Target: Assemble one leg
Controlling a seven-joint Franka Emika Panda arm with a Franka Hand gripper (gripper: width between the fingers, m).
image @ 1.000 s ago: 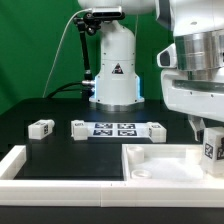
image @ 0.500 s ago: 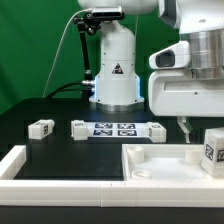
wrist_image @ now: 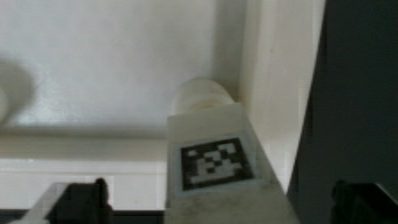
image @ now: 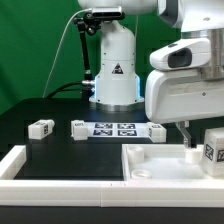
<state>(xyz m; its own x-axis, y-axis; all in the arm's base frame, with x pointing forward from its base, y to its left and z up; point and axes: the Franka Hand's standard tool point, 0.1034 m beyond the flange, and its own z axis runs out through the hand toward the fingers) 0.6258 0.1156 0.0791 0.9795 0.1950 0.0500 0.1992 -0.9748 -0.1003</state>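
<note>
A white leg [image: 213, 150] with a square tag stands upright on the large white tabletop part [image: 150, 165] at the exterior view's right edge. My gripper [image: 192, 148] hangs low over that part, just beside the leg. In the wrist view the same leg [wrist_image: 215, 150] stands between my two dark fingers [wrist_image: 80, 203], which are wide apart and do not touch it. The gripper is open and empty. Three more legs lie on the black table: one [image: 40, 128], a second [image: 78, 128] and a third [image: 157, 132].
The marker board [image: 115, 128] lies flat between the loose legs. A white raised border [image: 20, 160] runs along the front left. The robot base [image: 113, 70] stands at the back, with a cable to its left.
The gripper body has turned in place and sits no lower than half a second ago. The upright leg has stayed in place on the tabletop part.
</note>
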